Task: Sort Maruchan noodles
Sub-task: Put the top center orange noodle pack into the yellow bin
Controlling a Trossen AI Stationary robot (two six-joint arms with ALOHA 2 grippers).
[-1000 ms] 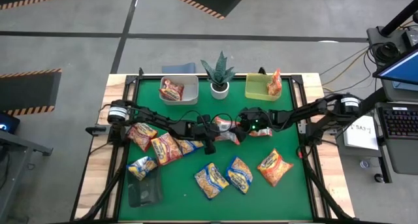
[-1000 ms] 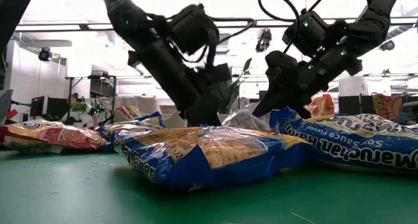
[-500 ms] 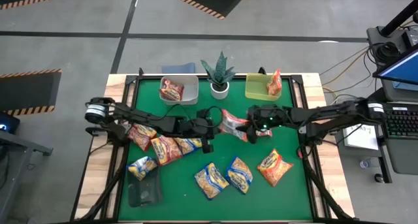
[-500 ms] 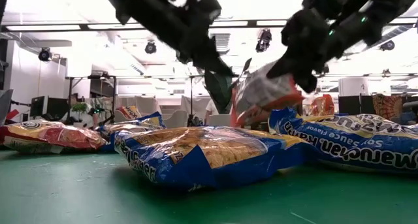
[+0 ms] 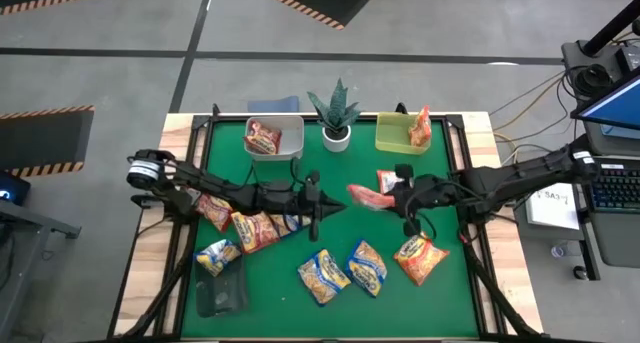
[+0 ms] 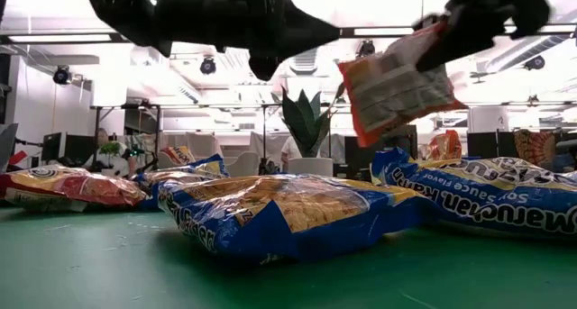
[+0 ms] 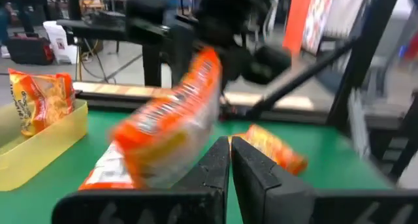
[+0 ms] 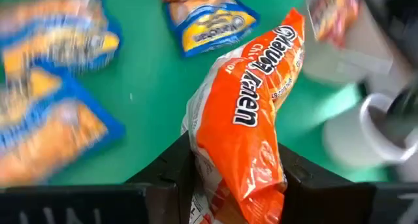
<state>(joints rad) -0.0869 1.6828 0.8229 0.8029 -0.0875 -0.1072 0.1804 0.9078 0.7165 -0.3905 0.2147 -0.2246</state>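
Note:
My right gripper is shut on an orange-red noodle packet above the middle of the table; in the low view the packet hangs in the air. My left gripper hovers just left of it, shut and holding nothing, its fingers closed together. Another red packet lies flat on the mat beside the right gripper. More packets lie flat on the left and near side of the mat. My right gripper pinches the orange-red packet between its two fingers, on the packet's end nearest the wrist. The rest of the packet sticks out past the fingertips, toward the table's left. It is lifted clear of the mat and tilted.
At the far edge stand a white bin with a red packet, a potted plant and a yellow bin with an orange packet. A dark tray sits near-left. An orange packet lies below the right arm.
Both grippers have risen from the middle of the table. My right gripper has lifted the orange-red packet clear of the mat and carried it toward the right edge. My left gripper has moved mainly upward.

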